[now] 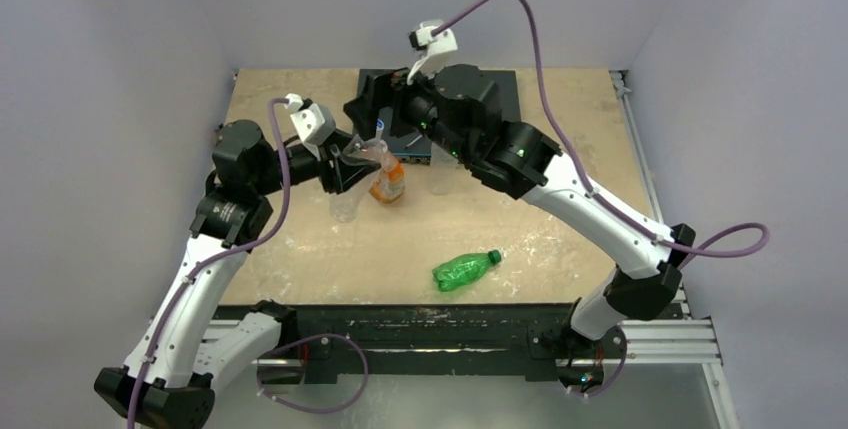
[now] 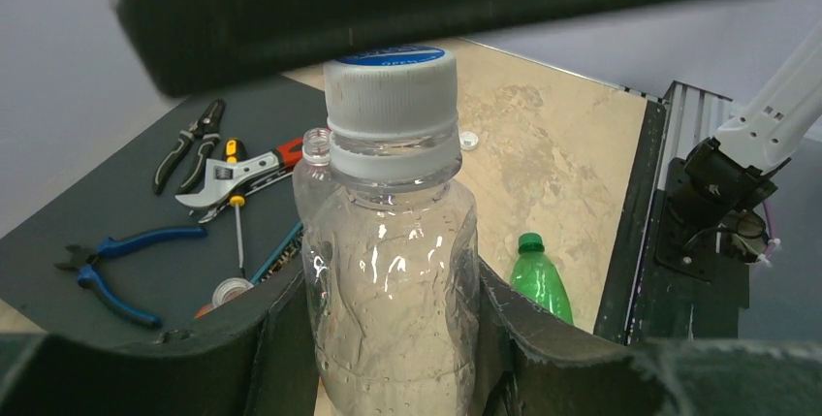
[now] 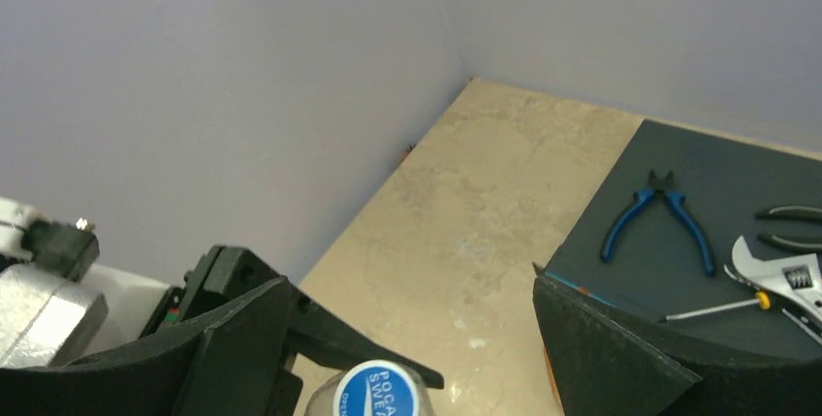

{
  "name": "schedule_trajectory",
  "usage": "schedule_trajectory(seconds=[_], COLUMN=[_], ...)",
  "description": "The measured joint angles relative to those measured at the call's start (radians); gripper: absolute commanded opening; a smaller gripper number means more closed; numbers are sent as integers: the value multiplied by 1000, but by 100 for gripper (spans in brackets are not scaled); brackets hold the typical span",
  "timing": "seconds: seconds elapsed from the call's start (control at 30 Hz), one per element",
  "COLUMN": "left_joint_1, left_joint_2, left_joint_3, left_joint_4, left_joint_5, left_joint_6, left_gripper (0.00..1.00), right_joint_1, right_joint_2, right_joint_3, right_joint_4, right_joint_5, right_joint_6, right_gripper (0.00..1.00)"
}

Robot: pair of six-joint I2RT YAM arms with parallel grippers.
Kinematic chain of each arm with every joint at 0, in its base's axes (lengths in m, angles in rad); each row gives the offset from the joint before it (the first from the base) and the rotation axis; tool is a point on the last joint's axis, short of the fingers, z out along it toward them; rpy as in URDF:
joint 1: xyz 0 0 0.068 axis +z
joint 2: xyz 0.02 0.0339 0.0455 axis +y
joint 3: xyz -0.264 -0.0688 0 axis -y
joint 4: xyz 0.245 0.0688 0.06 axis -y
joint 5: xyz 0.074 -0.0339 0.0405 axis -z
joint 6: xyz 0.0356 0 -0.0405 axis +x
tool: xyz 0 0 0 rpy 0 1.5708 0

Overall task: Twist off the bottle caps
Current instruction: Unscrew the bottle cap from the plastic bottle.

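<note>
My left gripper is shut on a clear crinkled bottle and holds it upright by its body. The bottle's white cap with a blue top is on its neck. My right gripper is open wide just above that cap, its fingers either side and not touching it. In the top view both grippers, left and right, meet at the table's middle left. A second clear bottle stands behind without a cap. A loose white cap lies on the table.
A green bottle with its green cap on lies near the front edge. An orange-labelled bottle stands by the grippers. A dark mat at the back holds pliers, a wrench and a screwdriver.
</note>
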Motion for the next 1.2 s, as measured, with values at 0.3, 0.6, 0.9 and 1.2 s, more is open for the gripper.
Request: schedule_trajectory(seconds=[0.3,0.6,0.9,1.2], left_joint_1=[0,0,0,0], left_joint_2=[-44,-47,-41,-27], left_joint_3=[7,7,7,7], left_joint_4=[-19,31,32,40], left_joint_5=[31,21,-8,-35], left_joint_6=[-5,-77,-80,-89], left_gripper=[0,0,0,0], right_joint_1=[19,19,33,48], right_joint_2=[-3,-64,-56,-51], right_joint_3=[-15,-84,-96,-144], right_joint_4=[13,69,81,136], right_joint_5=[-15,-55,-106,-143], right_joint_6=[-10,6,23,52], right_gripper=[94,84,68,57])
